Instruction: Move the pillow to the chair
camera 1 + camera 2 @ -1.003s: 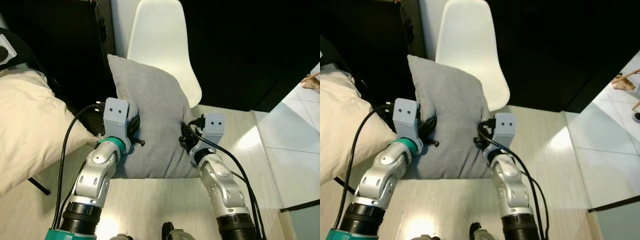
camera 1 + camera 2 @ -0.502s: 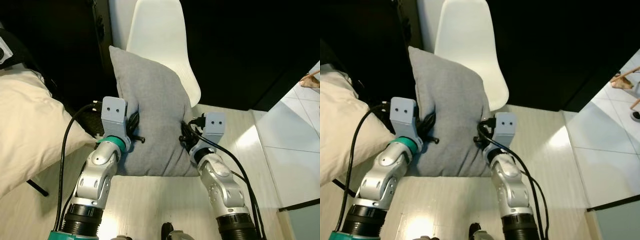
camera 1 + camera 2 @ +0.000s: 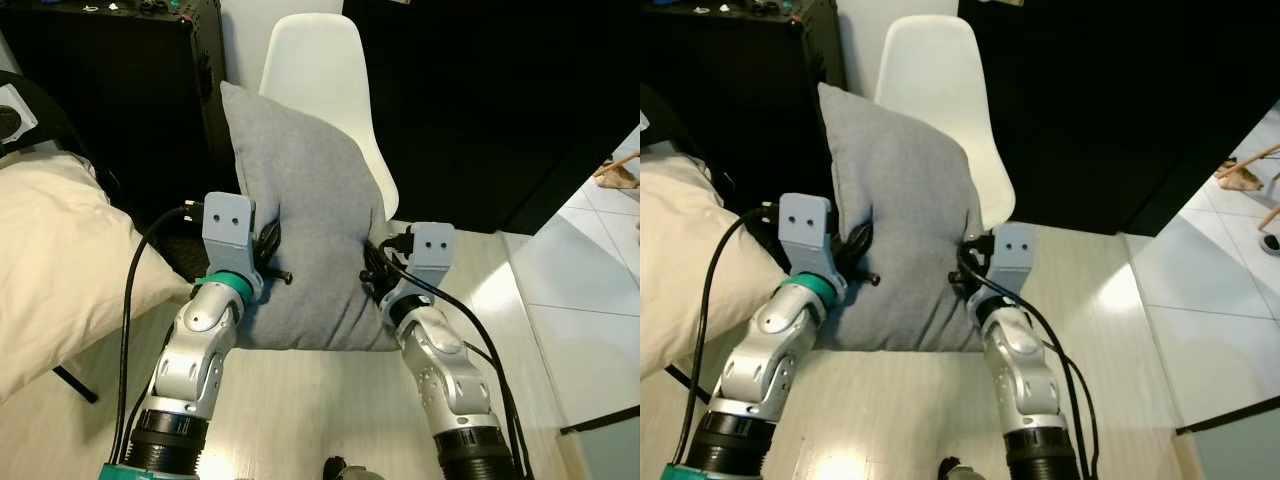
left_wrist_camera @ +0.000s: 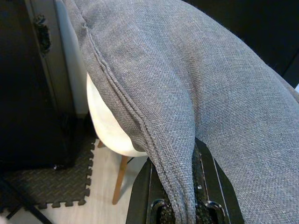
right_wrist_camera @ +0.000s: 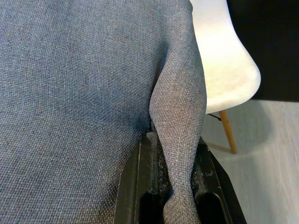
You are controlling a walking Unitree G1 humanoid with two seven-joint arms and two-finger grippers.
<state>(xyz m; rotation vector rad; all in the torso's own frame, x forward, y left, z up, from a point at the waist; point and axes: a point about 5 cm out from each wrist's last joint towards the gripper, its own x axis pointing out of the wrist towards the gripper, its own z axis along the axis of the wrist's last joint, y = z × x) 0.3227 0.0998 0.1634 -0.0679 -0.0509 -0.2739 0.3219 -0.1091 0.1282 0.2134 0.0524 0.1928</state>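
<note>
A: Where is the pillow?

B: The grey pillow [image 3: 305, 220] is held up in the air between the two arms, directly in front of the white chair [image 3: 322, 80] and covering part of its shell. In the wrist views the seat sits below and behind the fabric, on wooden legs.

A: How are the grippers set?

B: The left gripper [image 4: 180, 196] has its two black fingers pinched on the pillow's left seam edge — a fold of cloth is squeezed between them. The right gripper [image 5: 175, 186] does the same on the right edge, with a ridge of fabric caught between its fingers.

A: Any writing, a label, a brand?

B: None that can be read. The pillow is plain woven grey, and the chair is bare white plastic.

A: What else is around?

B: A large cream cushion [image 3: 60, 260] lies to the robot's left, beside the left arm. A black cabinet [image 3: 110, 90] stands behind it, just left of the chair. The floor [image 3: 330, 400] is pale wood, with white tiles [image 3: 590, 270] off to the right.
</note>
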